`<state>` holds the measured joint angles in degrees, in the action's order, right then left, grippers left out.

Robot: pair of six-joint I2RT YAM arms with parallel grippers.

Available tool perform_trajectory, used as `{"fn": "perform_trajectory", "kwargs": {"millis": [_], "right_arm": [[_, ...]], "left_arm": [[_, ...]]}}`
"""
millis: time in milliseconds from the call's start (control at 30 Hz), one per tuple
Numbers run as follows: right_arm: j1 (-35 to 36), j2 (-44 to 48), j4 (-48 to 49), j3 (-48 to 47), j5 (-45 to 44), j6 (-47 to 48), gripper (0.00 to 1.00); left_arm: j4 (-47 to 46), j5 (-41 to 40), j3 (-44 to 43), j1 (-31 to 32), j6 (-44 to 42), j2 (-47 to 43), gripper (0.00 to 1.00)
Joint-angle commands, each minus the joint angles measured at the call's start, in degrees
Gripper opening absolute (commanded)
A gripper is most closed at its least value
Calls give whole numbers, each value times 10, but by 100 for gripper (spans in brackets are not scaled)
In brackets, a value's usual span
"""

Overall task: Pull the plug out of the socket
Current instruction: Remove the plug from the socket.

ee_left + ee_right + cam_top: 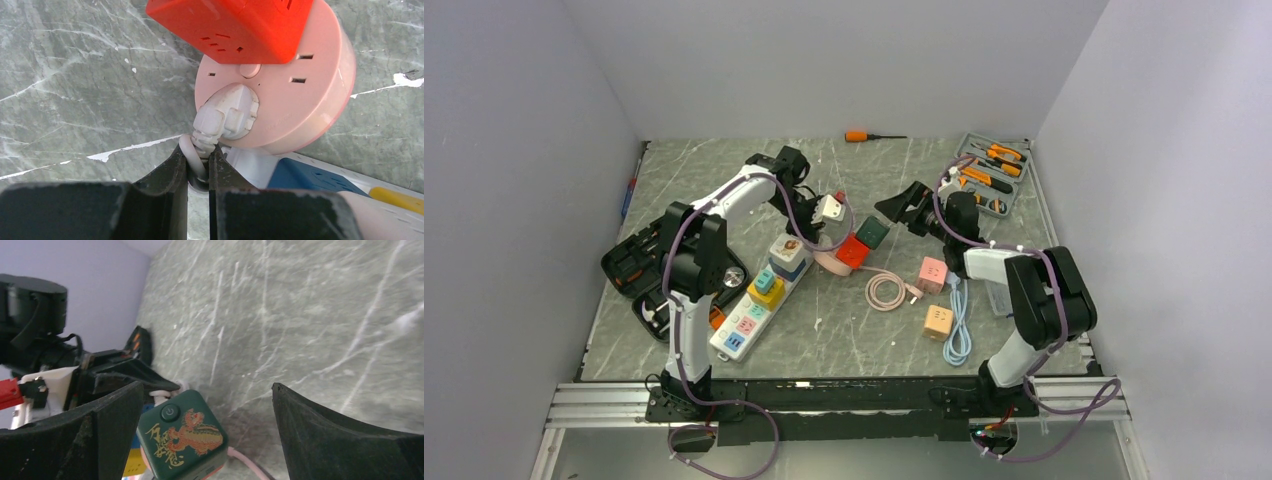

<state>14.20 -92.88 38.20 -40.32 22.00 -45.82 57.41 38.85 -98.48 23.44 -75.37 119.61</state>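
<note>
My left end effector [198,167] is clamped on the soft cord [188,146] just below the white plug [231,112], seated in the light pink socket [310,100] on the counter [75,75]; the rigid plug body looks the safer hold, and my right end effector [207,386] gapes wide, empty.

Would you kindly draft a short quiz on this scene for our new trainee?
1. True or false: the right gripper is open.
2. What does the left gripper clamp? A the red cube; B the cable behind the white plug; C the green cube.
3. Fill in: the white plug sits in the ____ round socket.
Key: 1 true; 2 B; 3 pink.
</note>
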Motion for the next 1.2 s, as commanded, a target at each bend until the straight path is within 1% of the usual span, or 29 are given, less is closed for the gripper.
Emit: {"fn": "perform_trajectory", "kwargs": {"millis": [0, 67, 167, 300, 467, 567, 633, 667, 700, 767, 833, 867, 1067, 1100, 1167], "right_arm": [[-3, -32, 147, 11, 96, -74, 100], [2, -50, 182, 19, 118, -107, 100], [15, -57, 221, 35, 135, -126, 100], [48, -48, 217, 41, 148, -121, 100], [76, -19, 240, 54, 162, -130, 100], [93, 11, 205, 51, 167, -98, 100], [109, 36, 149, 43, 158, -50, 100], [120, 49, 117, 39, 149, -10, 100], [130, 62, 87, 34, 138, 19, 100], [150, 79, 31, 26, 117, 67, 100], [158, 85, 10, 26, 115, 85, 100], [158, 85, 8, 27, 116, 84, 100], [159, 73, 10, 34, 121, 77, 100], [160, 70, 11, 34, 122, 75, 100], [161, 64, 13, 33, 124, 73, 100]], "left_arm": [[-10, 32, -6, 0, -14, -60, 0], [-14, 32, -4, 0, -11, -61, 0], [-23, 32, 3, 0, -10, -65, 0], [-26, 26, 13, 0, -18, -69, 0], [-32, 22, 19, 0, -19, -71, 0], [-28, 22, 15, 0, -18, -67, 0], [-23, 22, 11, 2, -19, -63, 0], [-18, 21, 9, 3, -22, -60, 0], [-11, 19, 9, 4, -26, -59, 2], [4, 18, 9, 7, -37, -55, 9], [21, 18, 10, 9, -49, -50, 16], [27, 16, 11, 9, -52, -48, 22], [51, 14, 14, 18, -76, -36, 44], [54, 14, 14, 20, -80, -35, 47], [56, 11, 13, 26, -84, -29, 49]]}}
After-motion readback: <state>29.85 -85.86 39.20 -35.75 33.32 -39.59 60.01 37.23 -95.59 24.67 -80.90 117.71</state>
